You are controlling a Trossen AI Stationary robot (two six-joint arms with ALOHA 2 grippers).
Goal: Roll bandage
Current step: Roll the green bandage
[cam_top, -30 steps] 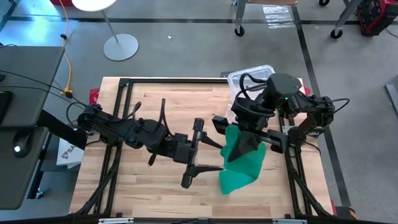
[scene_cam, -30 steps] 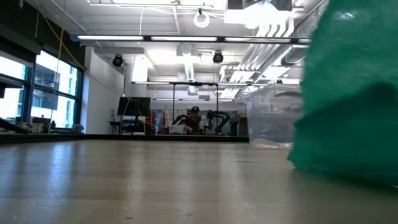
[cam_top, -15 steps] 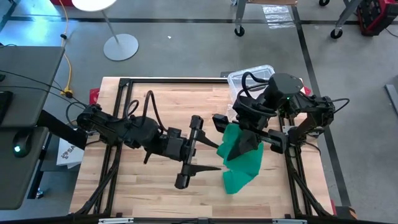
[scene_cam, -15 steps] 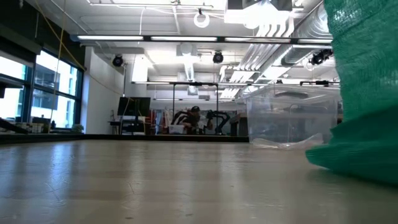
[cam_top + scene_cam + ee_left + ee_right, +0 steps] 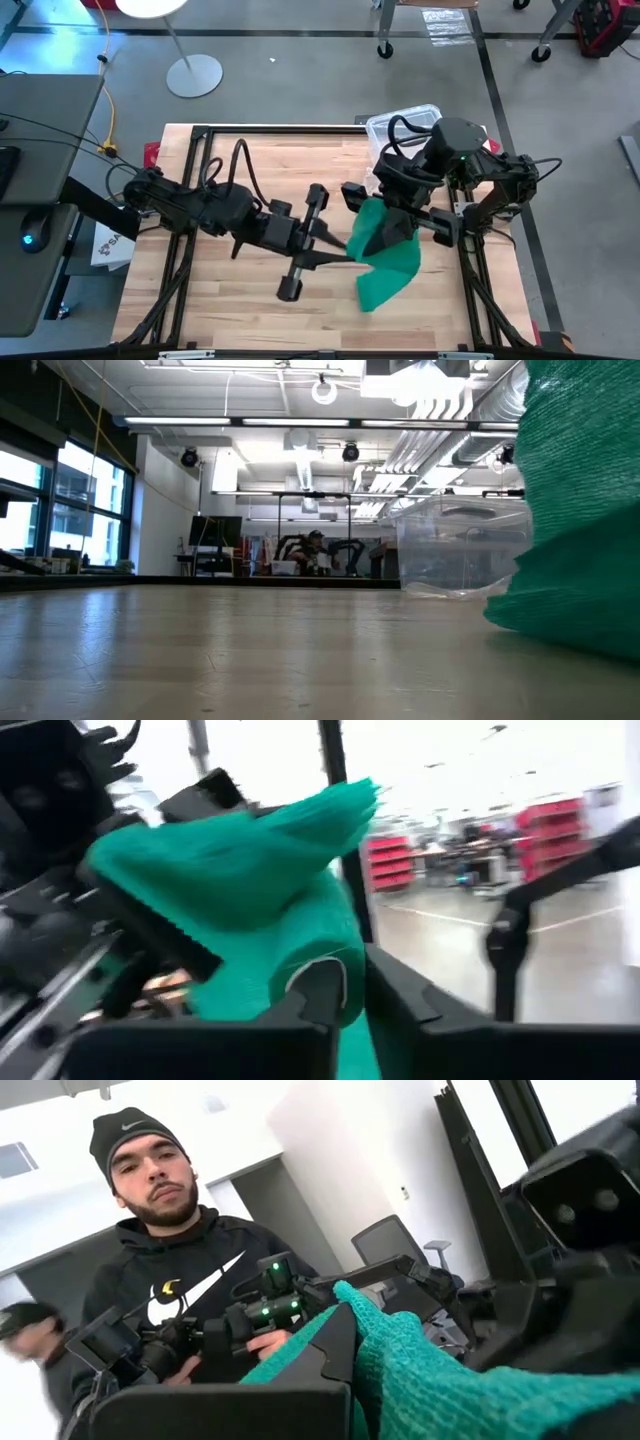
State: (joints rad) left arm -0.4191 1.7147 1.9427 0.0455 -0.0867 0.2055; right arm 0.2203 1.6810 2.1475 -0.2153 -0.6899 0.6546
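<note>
The green bandage (image 5: 388,265) hangs in a bunched drape at the table's right side, with its lower end (image 5: 374,294) resting on the wood. It fills the right of the low view (image 5: 585,510). My right gripper (image 5: 393,228) stands above it, shut on its upper part. My left gripper (image 5: 345,250) reaches in from the table's left and is shut on the bandage's left edge. In the left wrist view my left gripper (image 5: 355,995) shows green cloth between its fingers. My left gripper pinches the hanging bandage's left edge (image 5: 330,945) between its two fingers, coming in level from the table's left. One layer or several, I cannot tell. My right gripper pinches the bandage's upper end (image 5: 385,1342) between its two fingers, reaching in about level. The cloth hangs slack below it, bunched, with its lower end on the table.
A clear plastic box (image 5: 400,125) stands at the table's far right, behind the bandage, and shows in the low view (image 5: 465,550). Black frame rails (image 5: 200,135) run along the table's edges. A person (image 5: 170,1280) sits beyond the table. Bare wood lies at the near left.
My left gripper has barely moved beside the bandage, and its wide-open fingers have shut on the cloth's left edge. The bandage's hanging part has shifted slightly. My right gripper has kept its hold.
</note>
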